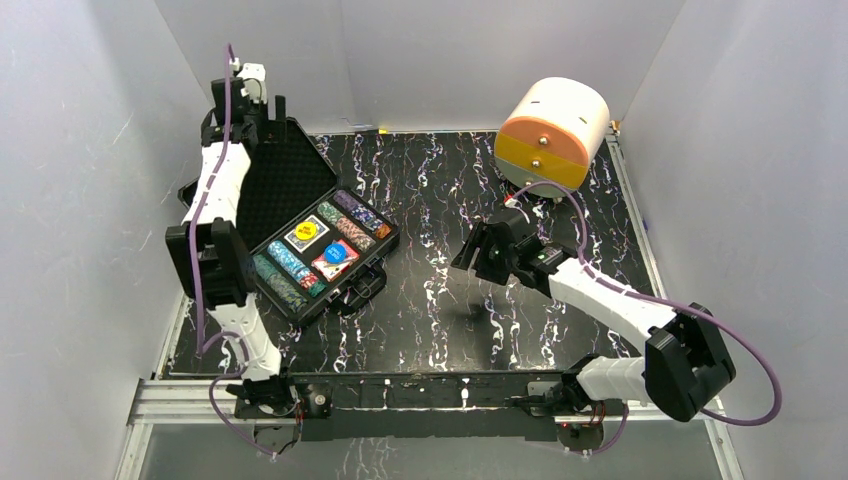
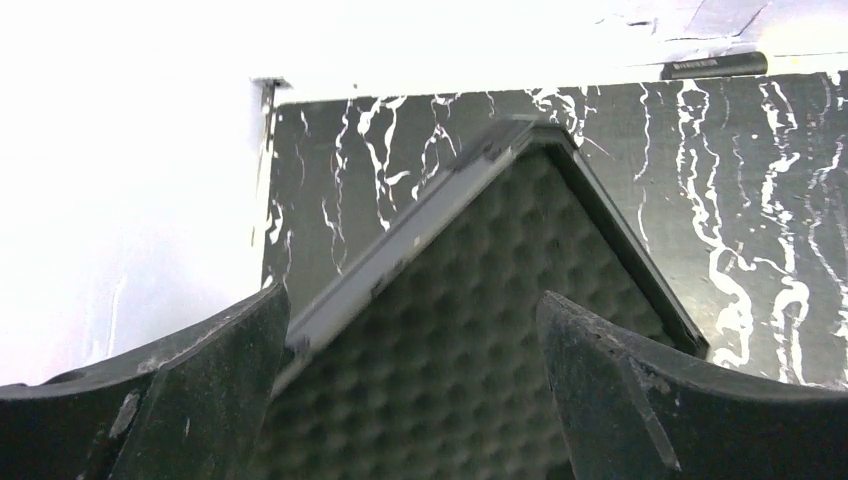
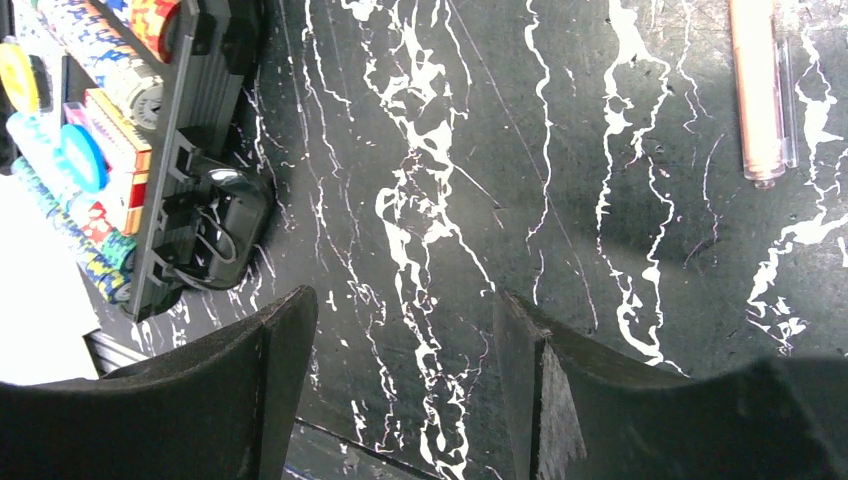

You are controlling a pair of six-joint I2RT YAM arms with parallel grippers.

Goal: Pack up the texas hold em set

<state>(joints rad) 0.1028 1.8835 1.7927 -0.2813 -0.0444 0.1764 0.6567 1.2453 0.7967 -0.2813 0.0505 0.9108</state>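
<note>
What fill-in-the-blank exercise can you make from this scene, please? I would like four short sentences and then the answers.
1. The black case lies with its lid ____.
2. The inside of the lid is lined with grey ____.
3. The right gripper hovers over the table with open jaws and holds ____.
4. The orange-and-white cylinder stands near the table's far ____ corner.

Missing words: open; foam; nothing; right.
</note>
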